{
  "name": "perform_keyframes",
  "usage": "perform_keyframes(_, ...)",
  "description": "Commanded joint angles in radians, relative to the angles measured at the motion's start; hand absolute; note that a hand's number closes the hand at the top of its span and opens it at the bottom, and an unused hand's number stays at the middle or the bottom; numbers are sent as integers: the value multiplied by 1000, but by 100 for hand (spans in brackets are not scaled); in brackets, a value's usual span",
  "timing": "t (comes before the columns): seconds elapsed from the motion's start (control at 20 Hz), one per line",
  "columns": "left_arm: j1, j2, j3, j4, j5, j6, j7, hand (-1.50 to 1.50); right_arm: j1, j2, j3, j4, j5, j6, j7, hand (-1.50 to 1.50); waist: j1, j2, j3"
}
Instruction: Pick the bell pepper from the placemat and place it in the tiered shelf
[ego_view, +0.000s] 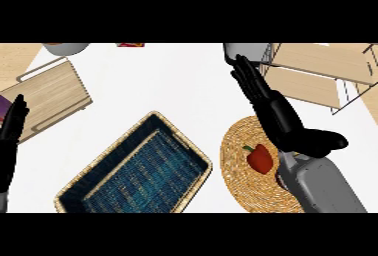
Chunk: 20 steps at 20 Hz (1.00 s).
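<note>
Spreading across the whole view is the white bench (162, 85), carrying everything else. A large woven basket (136, 170) with a dark blue lining is sitting at the lower middle, and a wooden tiered shelf (314, 75) is standing at the upper right. A wooden board (48, 97) is lying at the left. The round straw placemat (247, 175) is resting just right of the basket, partly hidden by the right forearm. The right hand (269, 107) is hovering with fingers straight and holding nothing, pointing toward the shelf. The left hand (11, 122) is resting open at the left edge. The red bell pepper (259, 157) is lying on the placemat, ungrasped. By my judgement, nothing is done yet: picking, carrying and placing are all waiting.
</note>
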Motion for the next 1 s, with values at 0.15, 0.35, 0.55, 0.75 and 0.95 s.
perform_keyframes(0.15, 17, -69, 7, 51, 108, -70, 101, 0, 65, -20, 69, 26, 188, -61, -58, 150, -3, 48, 6)
perform_keyframes(0.35, 65, -98, 7, 91, 170, -95, 162, 0, 70, -158, -44, 179, 450, -353, 54, 150, -75, 43, -7)
perform_keyframes(0.55, 55, -91, 4, 68, 222, -162, 211, 0, 229, 58, 133, 160, 652, -626, -3, -150, -12, 43, 6)
perform_keyframes(0.75, -34, -127, -10, 125, 191, -140, 257, 0, 324, 109, 277, 74, 811, -656, 144, -150, -13, 45, 6)
perform_keyframes(0.95, 33, -125, 1, 119, 198, -158, 203, 0, 356, 46, 293, 29, 1104, -652, 438, -150, -24, 37, 2)
